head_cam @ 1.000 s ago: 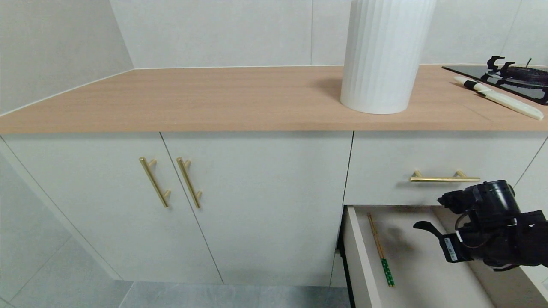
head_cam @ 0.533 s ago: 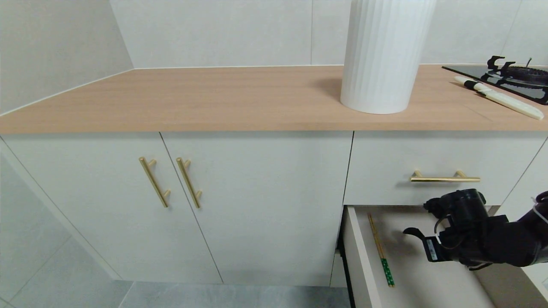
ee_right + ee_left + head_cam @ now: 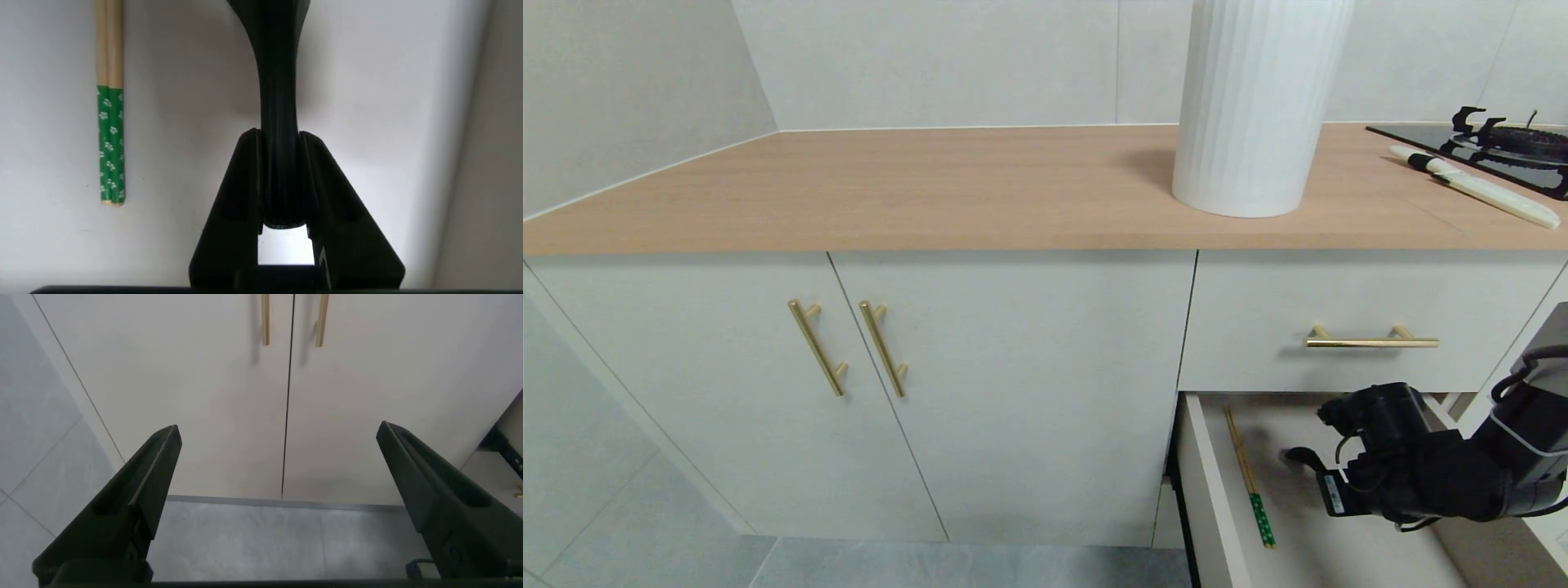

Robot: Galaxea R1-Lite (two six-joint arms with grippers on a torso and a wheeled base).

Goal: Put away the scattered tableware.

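Note:
The lower drawer [image 3: 1207,490] stands pulled out at the bottom right. A pair of wooden chopsticks [image 3: 1249,480] with green patterned ends [image 3: 111,143] lies along its left side. My right gripper [image 3: 1342,488] hangs low inside the drawer, right of the chopsticks, shut on a black curved utensil [image 3: 1299,455]. The utensil's handle [image 3: 275,90] runs out between the fingers [image 3: 238,175] over the drawer floor. My left gripper [image 3: 278,437] is open, holds nothing, and faces the cabinet doors [image 3: 286,392].
On the wooden counter [image 3: 931,188] stand a tall white ribbed container [image 3: 1252,106] and a white knife [image 3: 1470,186] beside the black stove [image 3: 1511,145]. The upper drawer with a gold handle [image 3: 1372,341] is closed just above my right gripper. Grey floor lies below the doors.
My right gripper has sunk lower and moved left into the drawer with the black utensil, nearer the chopsticks. The chopsticks have not moved.

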